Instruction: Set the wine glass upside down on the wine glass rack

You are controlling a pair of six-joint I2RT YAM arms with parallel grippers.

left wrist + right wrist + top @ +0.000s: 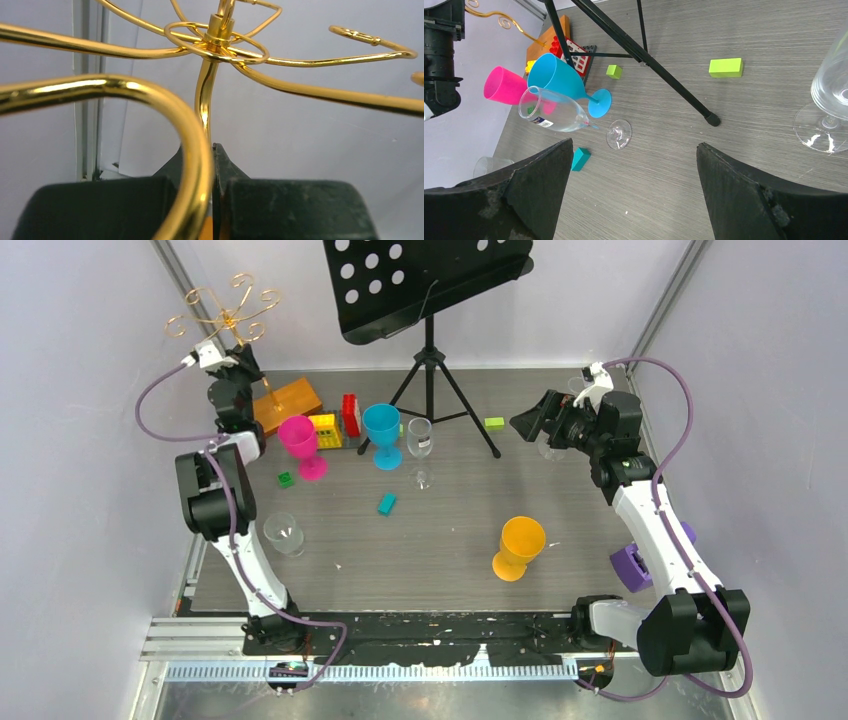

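Your left gripper [212, 155] pinches the stem of the wine glass rack [204, 95]. Your right gripper [634, 150] hangs spread beside a wine glass [831, 80] near the worktop's [724, 175] far right corner. Nothing is hung yet.

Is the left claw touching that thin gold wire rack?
Touching. In the left wrist view, the left gripper is pinched shut on the upright stem of the thin gold wire rack.

A robotics lab cell: white panel walls [80, 440] enclose a grey table [450, 530] with an aluminium rail [400, 671]
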